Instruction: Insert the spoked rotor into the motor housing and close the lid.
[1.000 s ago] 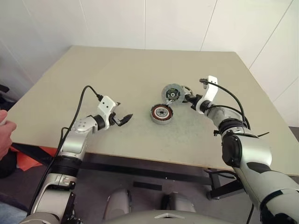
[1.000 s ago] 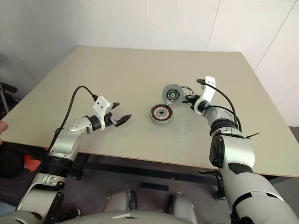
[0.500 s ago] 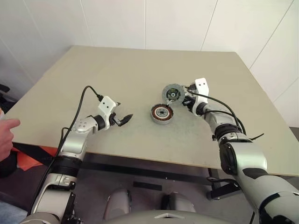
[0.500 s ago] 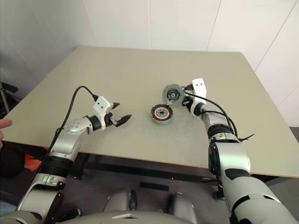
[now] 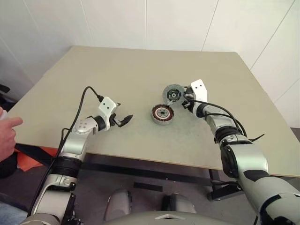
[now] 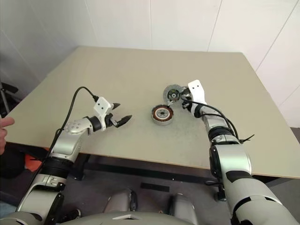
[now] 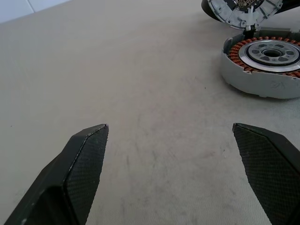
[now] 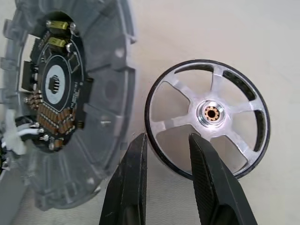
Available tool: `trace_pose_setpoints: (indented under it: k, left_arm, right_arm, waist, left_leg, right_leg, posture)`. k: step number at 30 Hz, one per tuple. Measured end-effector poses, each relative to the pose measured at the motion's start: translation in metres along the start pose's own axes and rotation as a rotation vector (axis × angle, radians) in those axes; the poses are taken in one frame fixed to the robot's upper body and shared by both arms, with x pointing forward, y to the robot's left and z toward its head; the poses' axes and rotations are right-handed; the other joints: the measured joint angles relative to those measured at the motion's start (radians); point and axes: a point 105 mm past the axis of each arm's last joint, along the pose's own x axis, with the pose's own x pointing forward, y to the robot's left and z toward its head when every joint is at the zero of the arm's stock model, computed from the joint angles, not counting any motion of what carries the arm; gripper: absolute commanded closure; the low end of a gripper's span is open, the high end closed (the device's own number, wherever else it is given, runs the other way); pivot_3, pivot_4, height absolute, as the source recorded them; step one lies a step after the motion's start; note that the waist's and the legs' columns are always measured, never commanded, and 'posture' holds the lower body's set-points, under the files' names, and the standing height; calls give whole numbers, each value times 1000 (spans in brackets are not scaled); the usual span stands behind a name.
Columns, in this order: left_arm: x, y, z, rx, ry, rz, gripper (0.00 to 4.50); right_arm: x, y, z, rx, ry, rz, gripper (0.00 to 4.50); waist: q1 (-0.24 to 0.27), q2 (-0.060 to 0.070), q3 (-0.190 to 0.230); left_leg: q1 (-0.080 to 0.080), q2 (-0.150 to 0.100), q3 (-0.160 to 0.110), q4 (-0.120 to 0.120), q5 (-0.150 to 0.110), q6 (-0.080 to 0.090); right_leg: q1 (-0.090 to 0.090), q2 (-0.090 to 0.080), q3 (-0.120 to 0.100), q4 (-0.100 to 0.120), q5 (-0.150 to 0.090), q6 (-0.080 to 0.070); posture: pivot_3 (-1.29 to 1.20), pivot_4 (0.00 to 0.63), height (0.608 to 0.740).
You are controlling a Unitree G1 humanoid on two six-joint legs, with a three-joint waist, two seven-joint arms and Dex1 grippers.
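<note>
Right pincer (image 8: 166,154), part-open, straddles the spoked rotor (image 8: 208,117) rim (not yet clenched); seat deeper before squeezing, clear of the lid (image 8: 70,103); left pincer (image 7: 176,154) released

Beige worktop (image 5: 140,65) before me, matte, lightly scuffed. White panelled walls (image 5: 178,23) meet behind its far edge. Dark frame (image 5: 154,172) under near edge, grey floor below. Orange patch (image 5: 28,159) past near-left corner. Light soft, even.

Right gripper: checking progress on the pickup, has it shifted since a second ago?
Yes. The right gripper has rolled and edged left toward the upright lid.
</note>
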Motion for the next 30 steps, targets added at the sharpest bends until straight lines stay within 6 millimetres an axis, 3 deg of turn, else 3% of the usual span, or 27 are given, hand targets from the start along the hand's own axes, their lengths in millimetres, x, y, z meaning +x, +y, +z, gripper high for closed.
trace_pose_setpoints:
  k: [8,11,14,30]
  left_arm:
    - [-1,0,-3,5,10,5,0]
    - [-1,0,-3,7,10,6,0]
    - [-1,0,-2,12,7,7,0]
    - [0,1,-6,22,20,12,0]
  right_arm:
    - [3,3,-4,-24,13,-32,2938]
    - [3,1,-4,-19,15,-47,3509]
    - [3,-2,-1,-17,12,-71,4464]
    - [-2,-19,-1,-8,9,-156,4489]
  waist:
    - [0,0,0]
    - [0,0,0]
    - [-1,0,0]
    - [-1,0,0]
  left_leg:
    - [0,0,0,0,0,0]
    - [0,0,0,0,0,0]
    - [0,0,0,0,0,0]
    - [0,0,0,0,0,0]
  right_leg:
    - [0,0,0,0,0,0]
    - [0,0,0,0,0,0]
    - [0,0,0,0,0,0]
    - [0,0,0,0,0,0]
  posture:
    - [0,0,740]
    - [0,0,740]
    - [0,0,740]
    - [0,0,740]
